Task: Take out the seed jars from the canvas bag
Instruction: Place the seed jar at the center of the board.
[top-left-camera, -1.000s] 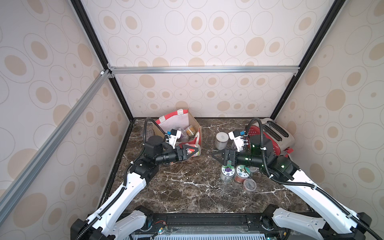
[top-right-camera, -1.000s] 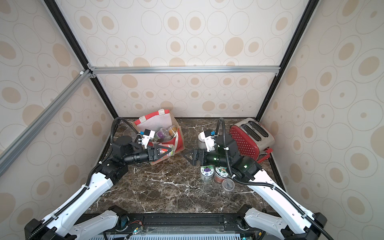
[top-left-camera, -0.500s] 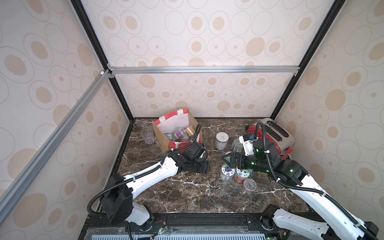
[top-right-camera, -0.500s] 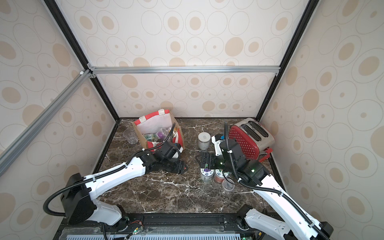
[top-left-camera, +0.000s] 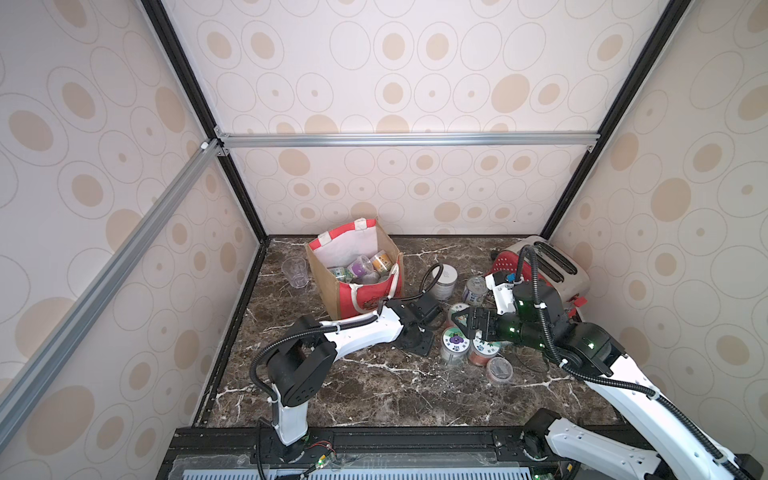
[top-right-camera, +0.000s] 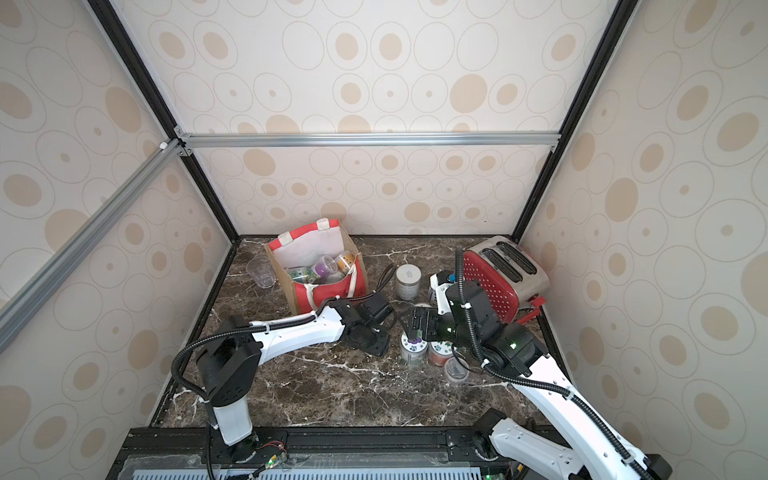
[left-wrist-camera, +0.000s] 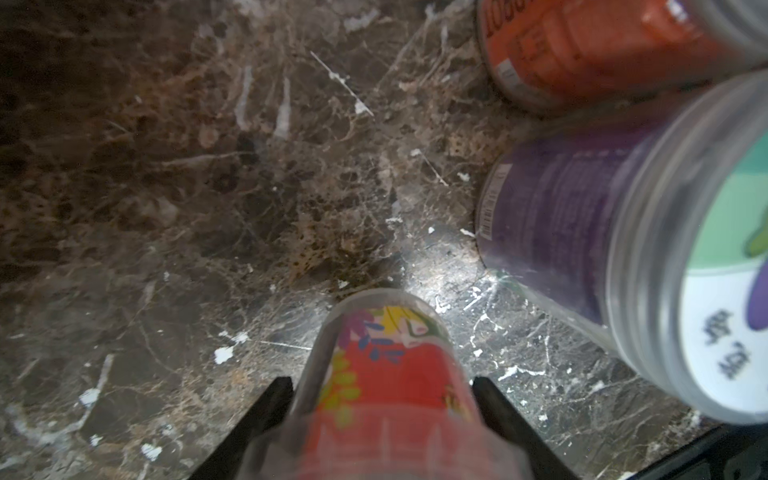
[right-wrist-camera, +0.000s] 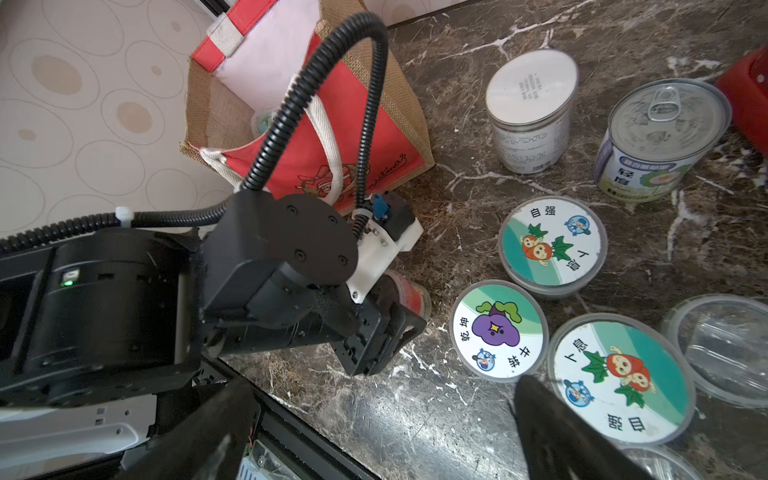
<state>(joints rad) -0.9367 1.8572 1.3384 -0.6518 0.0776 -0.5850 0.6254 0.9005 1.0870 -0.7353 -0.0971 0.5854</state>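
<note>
A small clear seed jar with a red flowered label (left-wrist-camera: 386, 353) is clamped in the left gripper (left-wrist-camera: 382, 386), low over the dark marble tabletop (top-left-camera: 374, 395). Just right of it stands a purple-sticker-lidded jar (right-wrist-camera: 496, 330). 2 orange-sticker-lidded jars (right-wrist-camera: 552, 243), a tall white-lidded jar (top-left-camera: 444, 282) and a pull-tab tin (right-wrist-camera: 665, 137) crowd beyond. The right gripper (right-wrist-camera: 382, 392) hangs over these, jaws wide apart and empty. More jars (top-left-camera: 361, 266) lie in the tan burlap bag with red panels (top-left-camera: 361, 299), far left. The left arm's black cable (right-wrist-camera: 328, 83) crosses in front of the bag.

Left gripper (left-wrist-camera: 382, 390) low, jaws clamped — right gripper (right-wrist-camera: 382, 395) hovering, jaws spread wide.
</note>
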